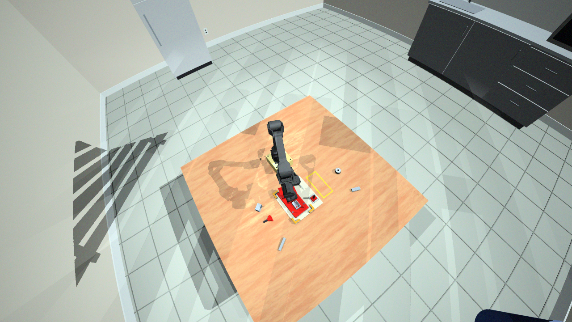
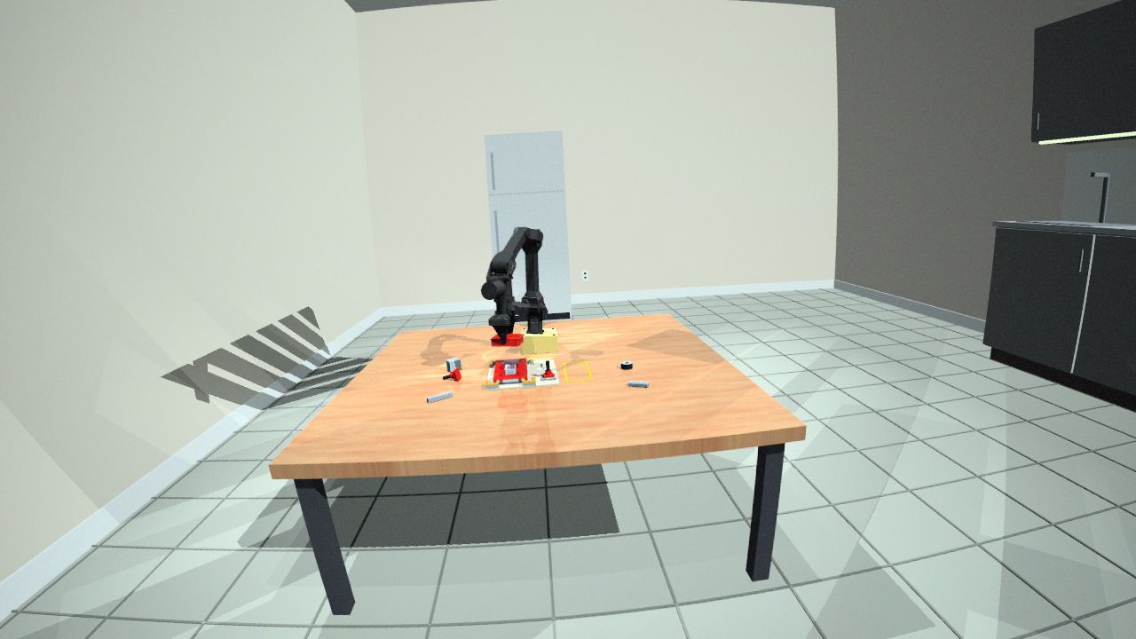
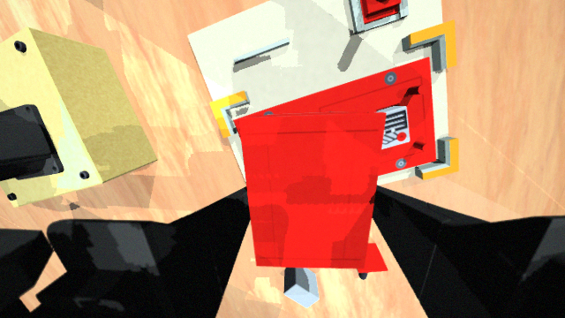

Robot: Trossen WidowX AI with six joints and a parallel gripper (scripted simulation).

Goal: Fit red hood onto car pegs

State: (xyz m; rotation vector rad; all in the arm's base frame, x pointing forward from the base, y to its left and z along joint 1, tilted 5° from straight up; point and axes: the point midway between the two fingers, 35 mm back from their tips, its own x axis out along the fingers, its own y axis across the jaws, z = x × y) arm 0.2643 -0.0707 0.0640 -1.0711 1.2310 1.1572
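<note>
Hood filled my end effector, gripped across its sides and raised above the red chassis. Its edges looked skewed against the chassis; lowering at that angle could have jammed bosses on pegs. It partly overlapped the deck, beside the engine block, which a sideways drift might have clipped. Beyond, the jig sat on the table; a hard push risked shifting the chassis.

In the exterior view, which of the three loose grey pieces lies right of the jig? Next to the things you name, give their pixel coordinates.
The short bar (image 1: 355, 188) (image 2: 638, 383) near the black-and-white ring (image 1: 335, 169) (image 2: 627, 366); the long bar (image 1: 282, 243) (image 2: 438, 396) and the block (image 1: 258, 206) (image 2: 453, 364) (image 3: 302, 295) both lie left.
</note>
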